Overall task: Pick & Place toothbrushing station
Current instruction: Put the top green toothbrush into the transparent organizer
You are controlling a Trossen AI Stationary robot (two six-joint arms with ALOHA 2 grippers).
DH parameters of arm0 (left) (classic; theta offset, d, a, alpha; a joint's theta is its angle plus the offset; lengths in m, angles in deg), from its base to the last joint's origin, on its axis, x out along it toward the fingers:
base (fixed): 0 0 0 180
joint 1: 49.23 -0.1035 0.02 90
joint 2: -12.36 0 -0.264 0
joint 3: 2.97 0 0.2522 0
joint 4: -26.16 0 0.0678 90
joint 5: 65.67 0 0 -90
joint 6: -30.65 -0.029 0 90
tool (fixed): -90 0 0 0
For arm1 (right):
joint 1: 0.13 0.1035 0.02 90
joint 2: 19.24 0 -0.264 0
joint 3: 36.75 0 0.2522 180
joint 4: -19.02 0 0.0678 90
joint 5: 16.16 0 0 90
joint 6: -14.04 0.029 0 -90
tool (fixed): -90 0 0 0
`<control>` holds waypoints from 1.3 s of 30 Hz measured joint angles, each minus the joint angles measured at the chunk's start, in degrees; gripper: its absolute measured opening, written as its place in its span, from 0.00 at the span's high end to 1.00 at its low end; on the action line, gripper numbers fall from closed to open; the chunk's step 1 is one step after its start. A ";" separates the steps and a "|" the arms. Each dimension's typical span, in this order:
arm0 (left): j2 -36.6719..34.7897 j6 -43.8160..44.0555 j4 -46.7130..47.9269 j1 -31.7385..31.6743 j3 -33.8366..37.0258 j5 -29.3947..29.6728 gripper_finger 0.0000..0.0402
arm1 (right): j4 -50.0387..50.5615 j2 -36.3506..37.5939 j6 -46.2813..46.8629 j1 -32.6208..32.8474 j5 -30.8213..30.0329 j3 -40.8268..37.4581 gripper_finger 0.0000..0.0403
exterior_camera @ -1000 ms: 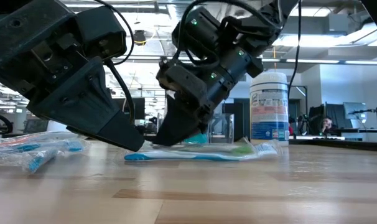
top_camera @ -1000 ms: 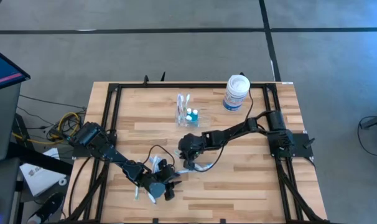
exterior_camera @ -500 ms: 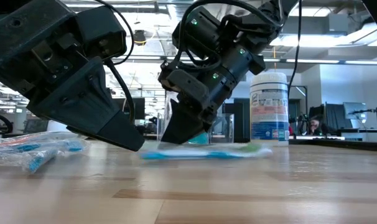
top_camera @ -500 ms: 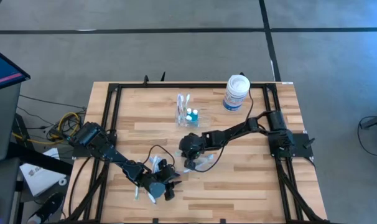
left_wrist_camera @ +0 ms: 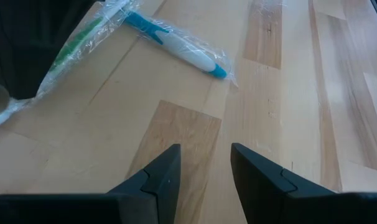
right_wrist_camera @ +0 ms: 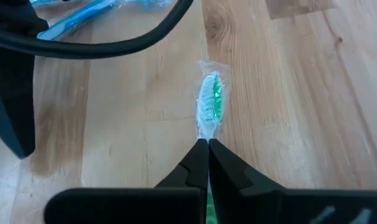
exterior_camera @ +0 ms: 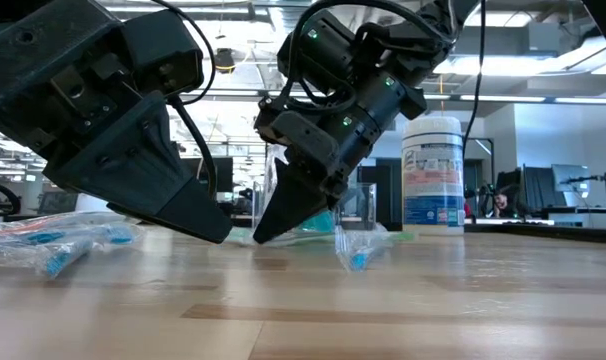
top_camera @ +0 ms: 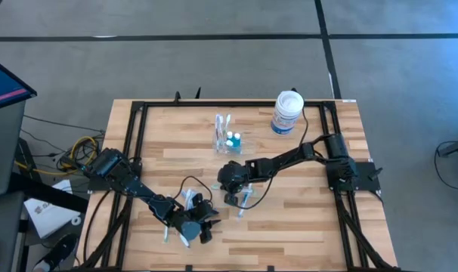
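1. The right end effector is shown near the middle of the worktop, its fingers pinched together on the plastic wrap of a green-bristled toothbrush; in the right wrist view the wrapped head projects just beyond the fingertips.

2. In the low view the wrapped toothbrush is seen hanging from the right end effector, its free end low over or touching the boards; which cannot be told.

3. The left end effector is held low over the near part of the worktop, its fingers parted a moderate way with nothing between them. A blue-and-white wrapped toothbrush lies just ahead of it.

4. Further wrapped toothbrushes are seen lying on the boards beside the left arm.

5. The toothbrushing station stands upright toward the far side of the worktop, apart from both end effectors; a few items already stand in its compartments.

6. A white jar stands near the far right corner, well apart from the station.

7. Progress is judged as partial: one brush is gripped but not yet carried to the station, and the brushes near the left arm remain to be placed.
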 joint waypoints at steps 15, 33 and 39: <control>-0.01 -0.02 0.08 0.02 0.24 0.00 0.66 | 1.16 7.18 -3.64 -1.10 -6.15 -0.27 1.00; -0.02 0.20 -0.44 0.00 0.94 0.02 0.66 | -0.89 22.91 -6.03 -3.48 -14.51 -7.92 1.00; -0.02 0.22 -0.47 0.01 0.94 0.26 0.66 | -1.54 29.21 -6.05 -3.54 -18.04 -12.44 1.00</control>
